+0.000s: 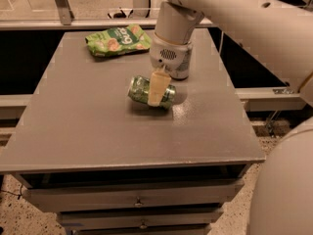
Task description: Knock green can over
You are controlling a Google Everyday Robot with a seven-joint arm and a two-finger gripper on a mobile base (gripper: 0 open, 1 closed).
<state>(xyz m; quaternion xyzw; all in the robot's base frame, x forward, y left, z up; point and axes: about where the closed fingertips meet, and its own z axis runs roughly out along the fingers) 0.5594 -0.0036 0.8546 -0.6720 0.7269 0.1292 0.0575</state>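
Observation:
The green can lies on its side near the middle of the grey table, its silver top pointing left. My gripper comes down from above and is opening around the can. One cream finger crosses the can's front, and the other finger is hidden behind the can. The can rests on or just above the tabletop; I cannot tell which.
A flat green snack bag lies at the back left of the table. A paler can stands right behind my wrist, mostly hidden by it. Drawers sit below the table's front edge. My white arm fills the right side.

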